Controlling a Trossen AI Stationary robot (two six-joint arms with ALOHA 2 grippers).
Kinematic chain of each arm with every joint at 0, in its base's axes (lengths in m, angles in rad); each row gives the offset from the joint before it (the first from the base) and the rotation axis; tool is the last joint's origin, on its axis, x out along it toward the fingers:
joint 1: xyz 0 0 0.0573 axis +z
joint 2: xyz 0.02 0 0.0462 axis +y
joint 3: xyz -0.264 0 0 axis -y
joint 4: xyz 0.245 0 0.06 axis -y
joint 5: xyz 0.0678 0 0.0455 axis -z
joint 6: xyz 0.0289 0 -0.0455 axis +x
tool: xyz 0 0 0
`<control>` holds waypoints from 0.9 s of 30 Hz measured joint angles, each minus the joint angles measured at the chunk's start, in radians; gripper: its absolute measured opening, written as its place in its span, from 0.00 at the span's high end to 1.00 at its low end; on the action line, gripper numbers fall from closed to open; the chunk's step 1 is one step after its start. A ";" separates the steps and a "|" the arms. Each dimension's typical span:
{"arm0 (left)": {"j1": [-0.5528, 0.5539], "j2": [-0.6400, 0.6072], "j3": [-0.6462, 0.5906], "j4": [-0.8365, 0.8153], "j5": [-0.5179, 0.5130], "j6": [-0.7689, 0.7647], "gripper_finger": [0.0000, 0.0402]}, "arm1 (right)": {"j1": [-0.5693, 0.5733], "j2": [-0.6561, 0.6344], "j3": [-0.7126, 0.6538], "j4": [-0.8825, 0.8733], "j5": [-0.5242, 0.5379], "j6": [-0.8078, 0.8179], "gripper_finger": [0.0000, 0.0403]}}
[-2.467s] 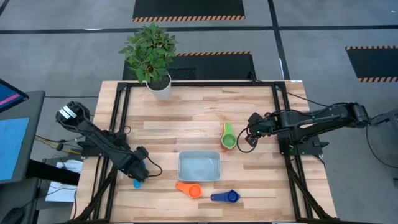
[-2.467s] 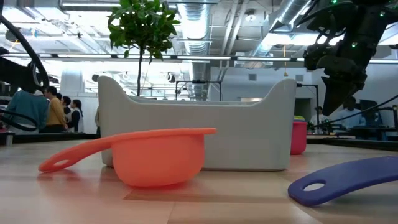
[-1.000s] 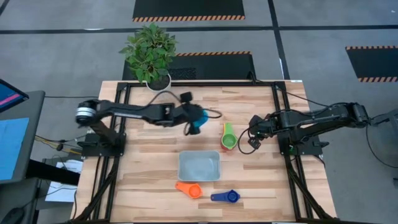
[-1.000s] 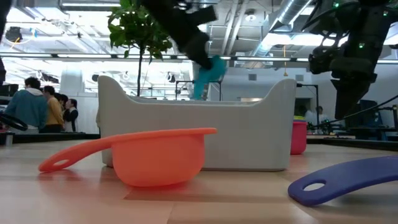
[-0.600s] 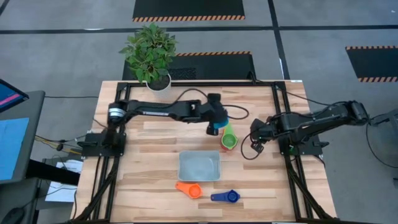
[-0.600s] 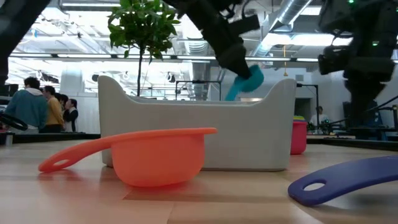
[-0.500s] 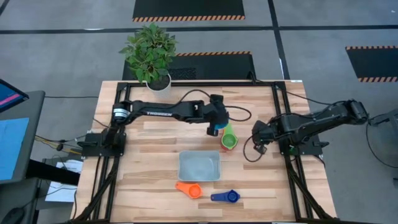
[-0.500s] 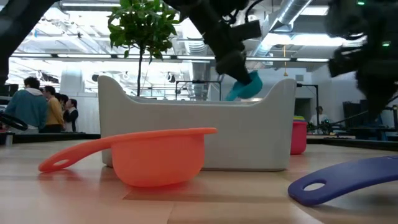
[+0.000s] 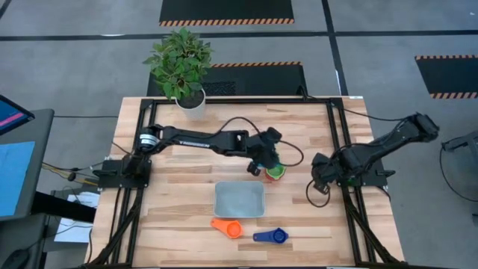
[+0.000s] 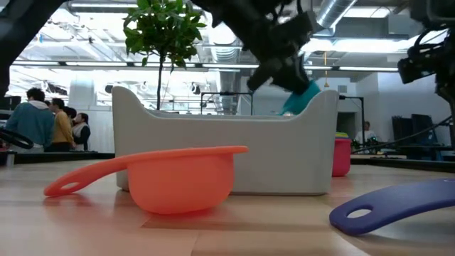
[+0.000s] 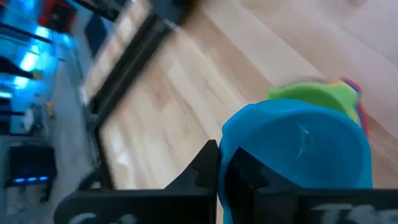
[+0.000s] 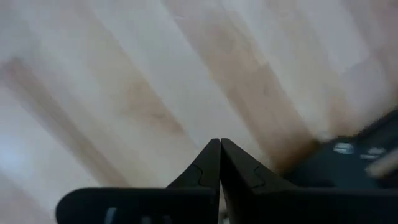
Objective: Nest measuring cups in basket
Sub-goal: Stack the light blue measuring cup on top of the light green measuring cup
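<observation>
Left tool [image 9: 258, 167] clamps light blue cup [image 11: 298, 155] above green cup [image 9: 275, 171]; right tool [image 12: 219, 149] shut, empty, near table edge [image 9: 337, 187].

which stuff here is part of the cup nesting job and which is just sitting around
Job: basket; light blue cup held by the left gripper; green cup; orange cup; dark blue cup.
Just there: potted plant; people in the background.

Left arm [image 9: 202, 139] stretches across mid-table, fingers [image 11: 211, 163] clamped; right arm [image 9: 373, 153] folded aside, fingers [image 12: 214, 163] together.
</observation>
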 joint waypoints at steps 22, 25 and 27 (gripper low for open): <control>-0.015 0.073 0.000 0.065 0.062 0.038 1.00 | 0.069 0.000 0.000 0.046 0.002 0.043 0.91; -0.015 0.087 -0.002 0.059 0.067 0.031 1.00 | 0.069 0.000 0.000 0.047 0.002 0.043 0.92; -0.015 0.099 0.001 0.087 0.067 0.043 1.00 | 0.069 0.000 0.000 0.046 0.001 0.043 0.93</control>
